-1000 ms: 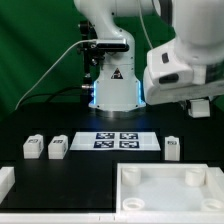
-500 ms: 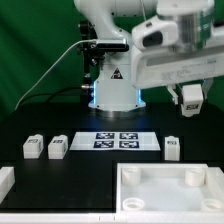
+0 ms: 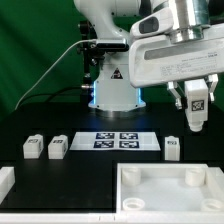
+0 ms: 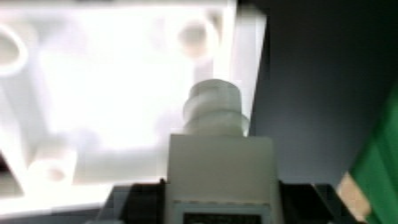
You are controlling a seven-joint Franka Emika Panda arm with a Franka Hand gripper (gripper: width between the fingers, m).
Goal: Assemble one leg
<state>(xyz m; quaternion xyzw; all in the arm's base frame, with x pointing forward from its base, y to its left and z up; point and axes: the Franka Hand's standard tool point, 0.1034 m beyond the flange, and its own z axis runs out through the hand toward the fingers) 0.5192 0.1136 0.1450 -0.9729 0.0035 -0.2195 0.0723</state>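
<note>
- Clamping a small white stubby plastic leg [image 3: 196, 118] [image 4: 217, 140] between its fingers, the two-finger gripper [image 3: 196, 102] hangs in the air.
- Leg upright, above the far edge of the large white square rimmed tabletop [image 3: 170, 205], toward its far corner on the exterior view's right.
- Three more white legs [image 3: 58, 147] and the flat white marker board [image 3: 118, 140] lie beyond that far edge.

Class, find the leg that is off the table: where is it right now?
The held leg hangs in the jaws of the gripper, in the air at the exterior view's right, above and right of the lone table leg.
</note>
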